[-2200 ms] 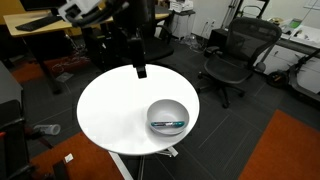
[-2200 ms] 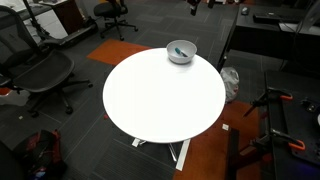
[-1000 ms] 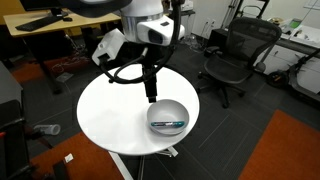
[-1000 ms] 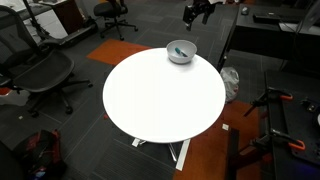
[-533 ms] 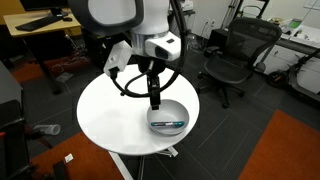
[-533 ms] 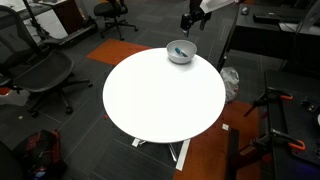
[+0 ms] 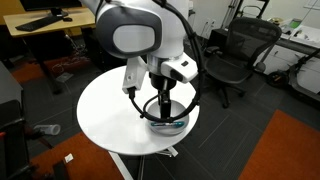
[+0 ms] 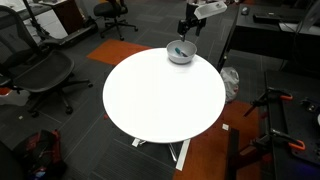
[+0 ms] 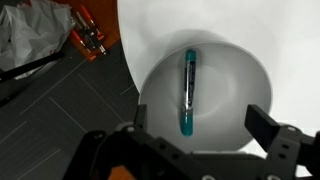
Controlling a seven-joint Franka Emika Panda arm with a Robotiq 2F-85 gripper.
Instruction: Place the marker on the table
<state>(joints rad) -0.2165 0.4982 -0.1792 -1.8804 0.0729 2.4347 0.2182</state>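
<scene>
The marker (image 9: 187, 92), dark with a teal end, lies inside a white bowl (image 9: 230, 70) near the edge of the round white table (image 7: 110, 105). My gripper (image 9: 197, 125) is open and hangs straight above the bowl, with the marker between its fingers' span but below them. In an exterior view the gripper (image 7: 165, 108) reaches down to the bowl (image 7: 180, 120). In the other exterior view the bowl (image 8: 180, 53) sits at the table's (image 8: 160, 95) far edge with the gripper (image 8: 185, 30) just above it.
Office chairs (image 7: 235, 55) (image 8: 40, 70) stand around the table. Light-wood desks (image 7: 40, 25) are behind. An orange rug (image 8: 125, 45) and a crumpled plastic bag (image 9: 30, 35) lie on the dark floor beside the table.
The arm has swung over the table and dropped toward the bowl; the gripper now sits right above the marker. The marker and bowl have not moved.
</scene>
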